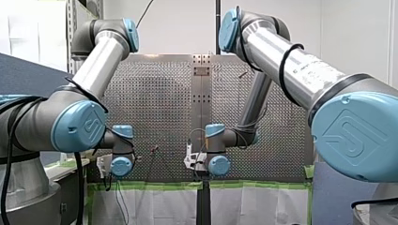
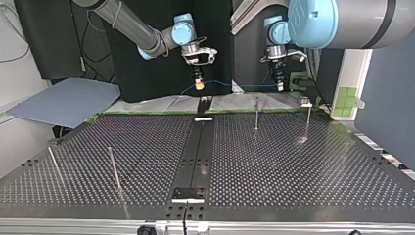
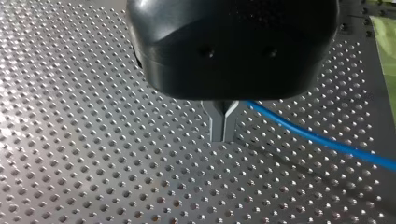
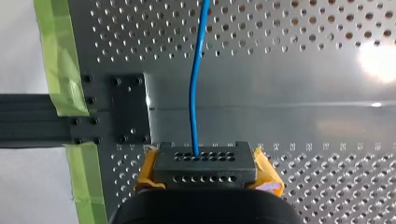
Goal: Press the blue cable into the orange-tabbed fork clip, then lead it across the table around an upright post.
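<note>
Top view, left to right: the right gripper hangs over the far edge of the perforated metal table, its yellow pads pinched on the thin blue cable. The cable runs roughly level along that far edge to the left gripper at the view's right. Left wrist view: metal fingers pressed together, cable leaving them on one side only, held there. Right wrist view: cable goes straight ahead from the gripper over the table, green tape strip off to one side. A thin upright metal post stands near the far edge beside the left gripper, a second metal post further right; the cable is apart from both.
</note>
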Action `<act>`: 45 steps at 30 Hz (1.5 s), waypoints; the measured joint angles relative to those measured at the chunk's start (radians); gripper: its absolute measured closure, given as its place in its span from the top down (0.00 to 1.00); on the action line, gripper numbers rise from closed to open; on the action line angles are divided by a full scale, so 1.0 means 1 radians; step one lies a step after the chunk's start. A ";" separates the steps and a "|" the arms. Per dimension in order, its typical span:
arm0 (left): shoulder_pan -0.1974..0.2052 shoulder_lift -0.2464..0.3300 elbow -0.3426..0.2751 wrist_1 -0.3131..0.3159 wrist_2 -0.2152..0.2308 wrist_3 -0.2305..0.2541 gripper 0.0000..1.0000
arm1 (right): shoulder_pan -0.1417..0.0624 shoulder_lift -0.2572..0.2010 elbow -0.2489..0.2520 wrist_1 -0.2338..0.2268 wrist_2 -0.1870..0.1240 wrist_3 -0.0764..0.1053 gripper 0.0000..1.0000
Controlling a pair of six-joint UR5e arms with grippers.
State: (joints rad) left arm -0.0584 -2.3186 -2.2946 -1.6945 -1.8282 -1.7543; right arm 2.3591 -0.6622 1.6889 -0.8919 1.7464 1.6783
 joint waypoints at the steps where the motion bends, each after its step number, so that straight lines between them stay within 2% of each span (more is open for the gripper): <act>1: 0.002 -0.009 0.005 0.002 0.004 -0.002 0.00 | -0.003 0.000 0.000 0.000 0.001 0.000 0.00; 8: 0.006 -0.061 0.047 0.003 0.063 -0.011 0.00 | -0.025 0.013 -0.004 -0.003 0.004 -0.002 0.00; 14: 0.002 -0.075 0.068 0.003 0.115 -0.015 0.00 | -0.030 0.041 -0.013 0.003 0.002 -0.004 0.00; 20: -0.001 -0.094 0.094 -0.008 0.145 -0.023 0.00 | -0.038 0.047 -0.033 0.015 -0.001 -0.007 0.00; 27: -0.001 -0.113 0.121 -0.062 0.149 -0.001 0.00 | -0.042 0.047 -0.074 0.056 -0.002 -0.031 0.00; 35: 0.002 -0.109 0.123 -0.086 0.147 0.007 0.00 | -0.042 0.047 -0.095 0.067 -0.006 -0.040 0.00; 41: 0.001 -0.073 0.123 -0.107 0.147 0.015 0.00 | -0.042 0.047 -0.112 0.078 -0.008 -0.048 0.00; 45: 0.003 -0.042 0.125 -0.117 0.149 0.003 0.00 | -0.042 0.047 -0.122 0.082 -0.009 -0.049 0.00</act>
State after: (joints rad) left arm -0.0558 -2.3610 -2.1700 -1.8115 -1.6792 -1.7518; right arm 2.3175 -0.6150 1.5668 -0.8097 1.7372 1.6296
